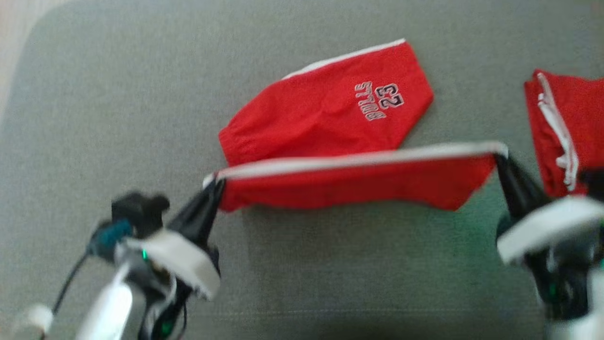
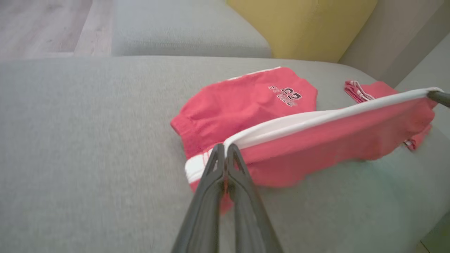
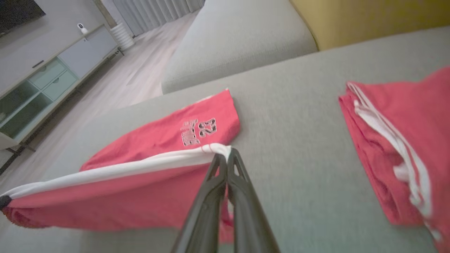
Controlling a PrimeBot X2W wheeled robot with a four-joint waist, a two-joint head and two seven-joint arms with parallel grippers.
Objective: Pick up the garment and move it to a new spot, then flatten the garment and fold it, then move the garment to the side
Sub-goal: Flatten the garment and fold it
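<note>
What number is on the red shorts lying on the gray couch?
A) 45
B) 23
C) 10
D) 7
B: the lettering on the red shorts reads BULLS with a 23 next to it, and the right wrist view shows the same.
</note>
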